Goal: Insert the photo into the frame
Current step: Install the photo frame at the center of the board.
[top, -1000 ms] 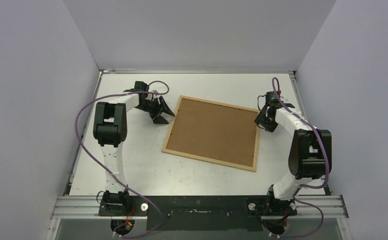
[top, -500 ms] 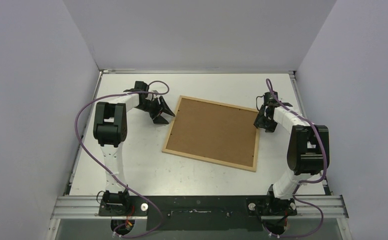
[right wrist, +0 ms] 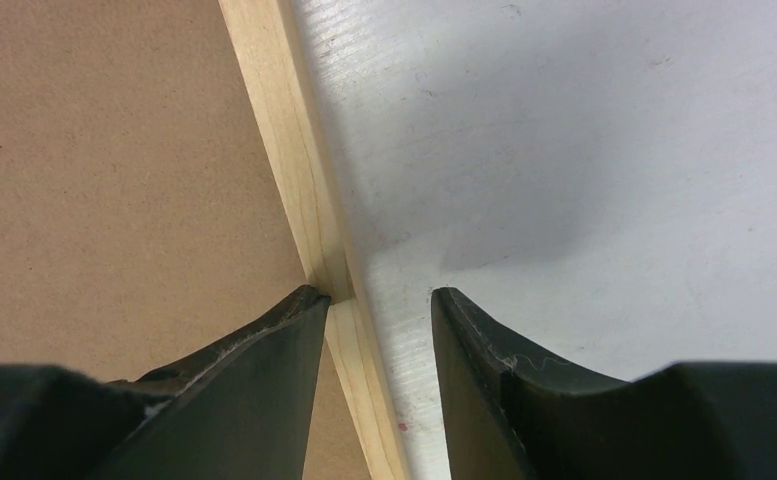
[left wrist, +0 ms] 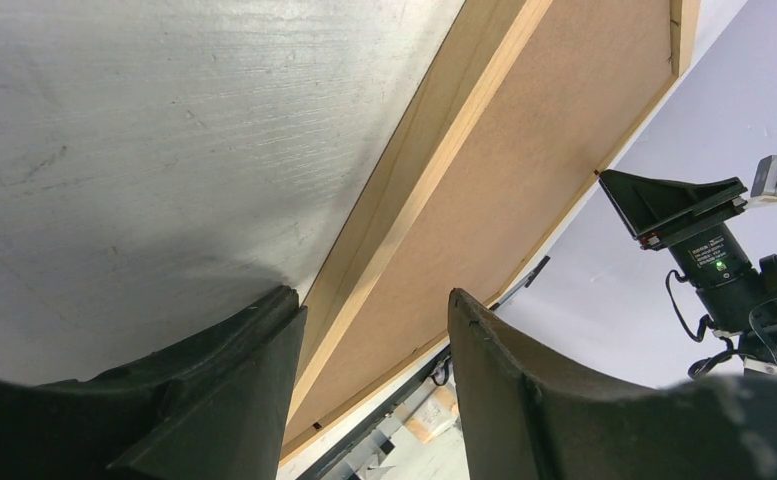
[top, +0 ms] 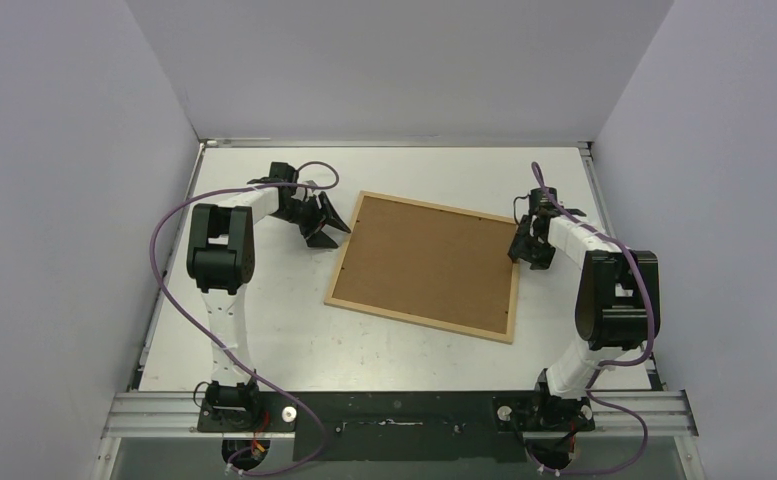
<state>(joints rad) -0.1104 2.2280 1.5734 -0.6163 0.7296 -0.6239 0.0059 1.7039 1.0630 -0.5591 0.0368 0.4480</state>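
The frame (top: 419, 322) lies flat mid-table, its thin light wood strips set round a brown hardboard backing panel (top: 429, 262). The photo is out of view. My left gripper (top: 329, 232) is open, low over the table just outside the frame's far-left corner. In the left wrist view, its fingertips (left wrist: 372, 300) point along the wood strip (left wrist: 444, 150). My right gripper (top: 520, 245) is open at the frame's right edge near the far corner. Its jaws (right wrist: 377, 293) straddle the strip (right wrist: 284, 130): one finger over the backing panel (right wrist: 114, 170), the other over the table, apart from the wood.
Pale enclosure walls (top: 84, 200) stand on the left, back and right of the white table (top: 264, 330). A metal rail (top: 404, 410) with both arm bases runs along the near edge. Purple cables (top: 164, 270) loop beside each arm.
The right gripper has edged a little inward and down onto the frame's right strip, its jaws open as before. The left arm and the frame have not moved.
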